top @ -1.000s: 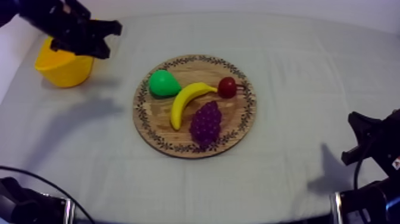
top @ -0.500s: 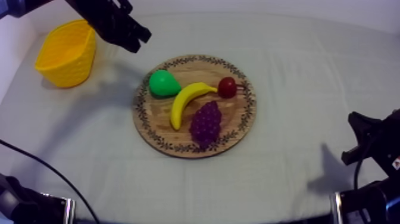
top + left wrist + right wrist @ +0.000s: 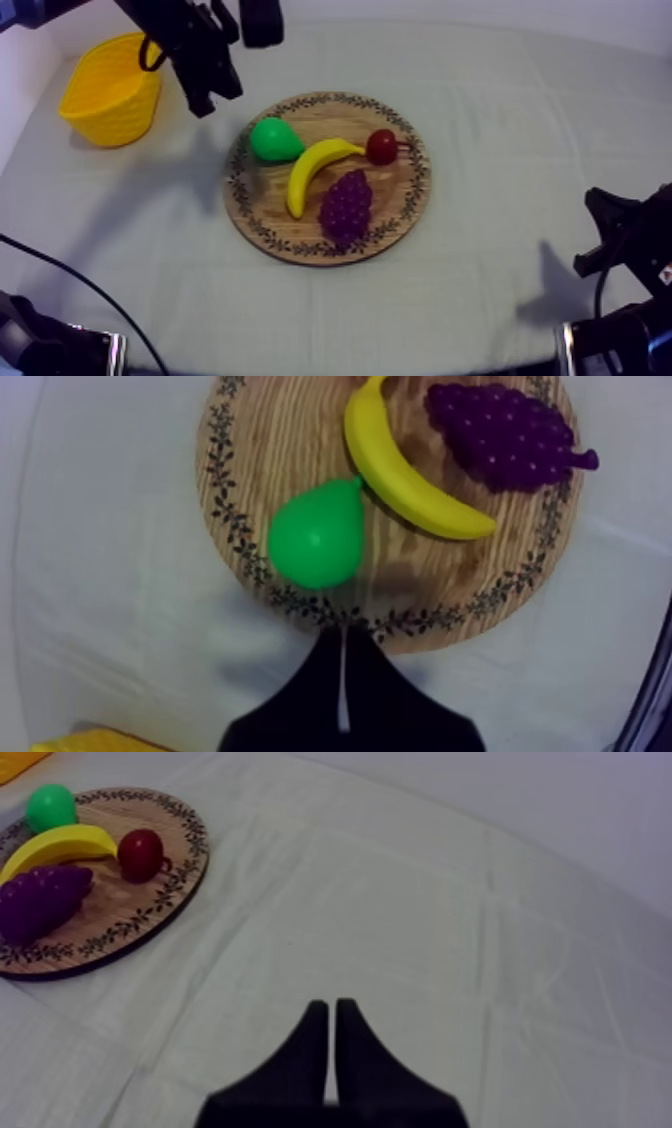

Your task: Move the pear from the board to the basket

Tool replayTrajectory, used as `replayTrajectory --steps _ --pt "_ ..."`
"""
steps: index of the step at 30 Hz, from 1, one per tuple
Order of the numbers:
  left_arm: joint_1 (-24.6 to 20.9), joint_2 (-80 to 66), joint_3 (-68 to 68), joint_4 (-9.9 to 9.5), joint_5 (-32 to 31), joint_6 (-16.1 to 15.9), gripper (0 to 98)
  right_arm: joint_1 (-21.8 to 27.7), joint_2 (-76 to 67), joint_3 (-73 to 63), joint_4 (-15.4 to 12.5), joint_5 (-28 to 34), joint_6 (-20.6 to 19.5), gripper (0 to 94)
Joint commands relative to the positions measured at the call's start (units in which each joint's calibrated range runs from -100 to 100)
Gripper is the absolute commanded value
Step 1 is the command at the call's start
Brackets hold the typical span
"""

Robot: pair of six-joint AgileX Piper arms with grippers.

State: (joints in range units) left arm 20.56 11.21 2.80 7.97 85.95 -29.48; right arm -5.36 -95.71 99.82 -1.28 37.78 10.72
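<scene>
The green pear lies on the left part of the round wooden board, beside the banana. My left gripper hangs above the cloth between the yellow basket and the board, short of the pear. In the left wrist view its fingers lie together as a narrow wedge just off the board's rim, with the pear a little ahead of them. My right gripper rests low at the right side, its fingers shut on nothing over bare cloth.
A bunch of grapes and a small red fruit share the board with the banana. The basket stands at the far left of the table, upright. Open cloth lies between the board and the right arm.
My left arm has swung right, from over the basket to the gap between basket and board. The fruit, the board and the right arm have not moved.
</scene>
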Motion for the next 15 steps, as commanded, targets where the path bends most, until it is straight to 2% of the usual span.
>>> replayTrajectory --steps 1,5,10,15 --pt "0.1 0.1 -0.3 0.62 0.1 -5.7 0.0 0.0 0.0 0.0 0.0 0.0 0.0 0.4" --pt "0.5 0.6 -1.5 0.54 0.7 -4.5 8.7 0.0 0.0 0.0 0.0 0.0 0.0 0.4" --pt "0.6 1.6 -2.2 -0.36 2.4 -2.0 35.1 0.0 0.0 0.0 0.0 0.0 0.0 0.4" --pt "0.7 2.5 -3.0 -1.14 3.6 -0.5 50.9 0.0 0.0 0.0 0.0 0.0 0.0 0.4"
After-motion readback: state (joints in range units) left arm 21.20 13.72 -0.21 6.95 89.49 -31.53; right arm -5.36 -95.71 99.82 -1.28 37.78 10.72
